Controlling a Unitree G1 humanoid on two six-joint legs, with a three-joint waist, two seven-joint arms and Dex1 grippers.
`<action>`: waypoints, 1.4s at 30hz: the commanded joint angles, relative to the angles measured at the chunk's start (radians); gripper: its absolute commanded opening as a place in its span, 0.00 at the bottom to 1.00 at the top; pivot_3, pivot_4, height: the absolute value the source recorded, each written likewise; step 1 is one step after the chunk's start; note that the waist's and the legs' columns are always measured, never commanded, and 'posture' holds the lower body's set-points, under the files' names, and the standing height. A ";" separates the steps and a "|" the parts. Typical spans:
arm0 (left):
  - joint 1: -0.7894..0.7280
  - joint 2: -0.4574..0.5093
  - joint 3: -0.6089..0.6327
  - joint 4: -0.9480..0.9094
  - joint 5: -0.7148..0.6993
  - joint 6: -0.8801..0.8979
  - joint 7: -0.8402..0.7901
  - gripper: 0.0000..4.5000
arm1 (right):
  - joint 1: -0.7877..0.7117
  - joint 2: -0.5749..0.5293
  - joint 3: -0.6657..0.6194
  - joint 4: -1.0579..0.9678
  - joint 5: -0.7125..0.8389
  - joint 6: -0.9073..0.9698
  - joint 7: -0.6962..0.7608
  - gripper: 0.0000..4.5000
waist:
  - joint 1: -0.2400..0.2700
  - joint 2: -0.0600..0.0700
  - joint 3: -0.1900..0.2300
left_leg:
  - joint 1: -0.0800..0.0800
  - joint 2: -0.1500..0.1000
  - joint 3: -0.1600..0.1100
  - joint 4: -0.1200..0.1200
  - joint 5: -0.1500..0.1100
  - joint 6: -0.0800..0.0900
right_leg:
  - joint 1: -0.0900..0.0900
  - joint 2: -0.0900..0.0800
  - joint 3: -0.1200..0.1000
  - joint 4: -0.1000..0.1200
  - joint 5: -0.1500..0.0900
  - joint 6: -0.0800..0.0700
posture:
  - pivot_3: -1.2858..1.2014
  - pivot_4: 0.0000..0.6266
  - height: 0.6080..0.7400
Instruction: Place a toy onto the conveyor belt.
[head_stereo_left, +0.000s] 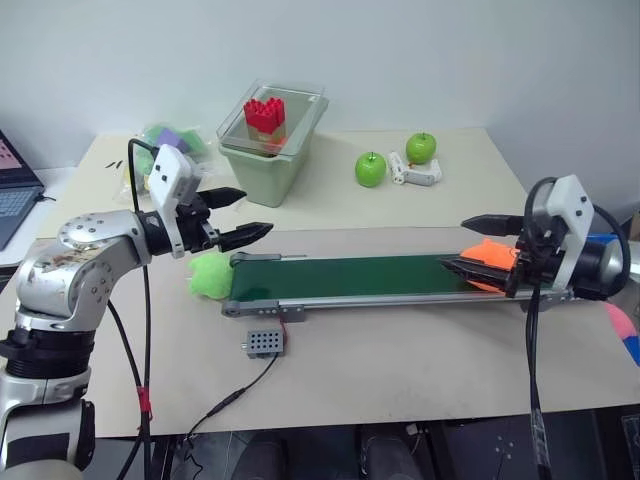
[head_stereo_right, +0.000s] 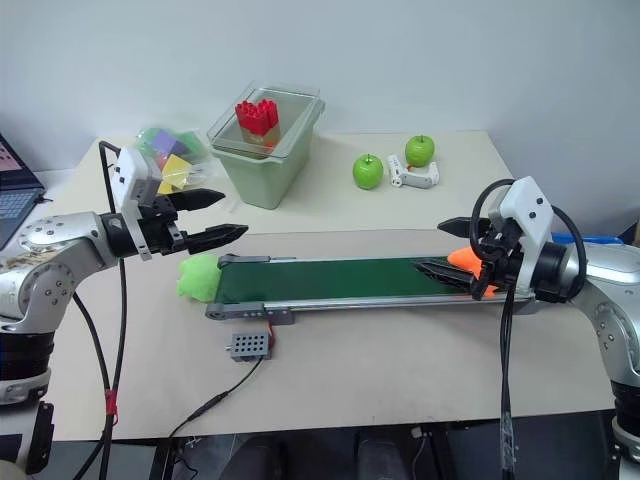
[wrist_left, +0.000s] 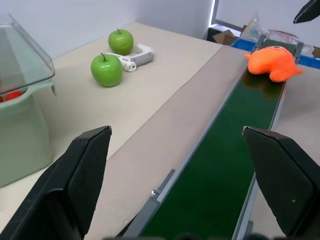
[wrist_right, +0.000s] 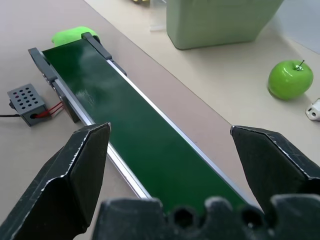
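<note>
The orange toy (head_stereo_left: 489, 257) lies on the right end of the dark green conveyor belt (head_stereo_left: 350, 276), also seen in the left wrist view as the toy (wrist_left: 272, 62). My right gripper (head_stereo_left: 480, 245) hovers at that end, open, one finger above the toy and one beside it on the belt side. In the right wrist view its fingers stand wide apart over the belt (wrist_right: 150, 145), gripping nothing. My left gripper (head_stereo_left: 246, 215) is open and empty, held well above the belt's left end.
A lime-green plush (head_stereo_left: 208, 276) rests against the belt's left end. The small grey box (head_stereo_left: 263, 343) sits in front on its cable. Behind stand a green bin (head_stereo_left: 262, 160) holding red bricks, two green apples (head_stereo_left: 370, 169), a white gadget (head_stereo_left: 415, 172) and a laptop (head_stereo_left: 12, 190).
</note>
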 joint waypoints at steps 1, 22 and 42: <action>-0.035 -0.005 0.035 -0.009 0.010 0.000 0.011 1.00 | 0.000 0.002 -0.028 -0.032 0.017 0.001 -0.012 1.00 | -0.001 0.000 0.000 | 0.000 0.000 0.000 0.000 0.000 0.000 | 0.000 0.000 0.000 0.000 0.000 0.000 | 0.52 0.24 1.00; -0.076 -0.040 0.032 0.020 0.032 0.006 0.000 1.00 | 0.008 0.007 -0.030 -0.045 0.016 0.000 -0.030 1.00 | 0.000 0.000 0.000 | 0.000 0.000 0.000 0.000 0.000 0.000 | 0.000 0.000 0.000 0.000 0.000 0.000 | 0.52 0.24 1.00; -0.109 -0.081 0.026 0.046 0.061 0.010 -0.038 1.00 | 0.008 0.000 -0.040 -0.042 0.011 -0.003 -0.032 1.00 | 0.000 0.000 0.000 | 0.000 0.000 0.000 0.000 0.000 0.000 | 0.000 0.000 0.000 0.000 0.000 0.000 | 0.52 0.24 1.00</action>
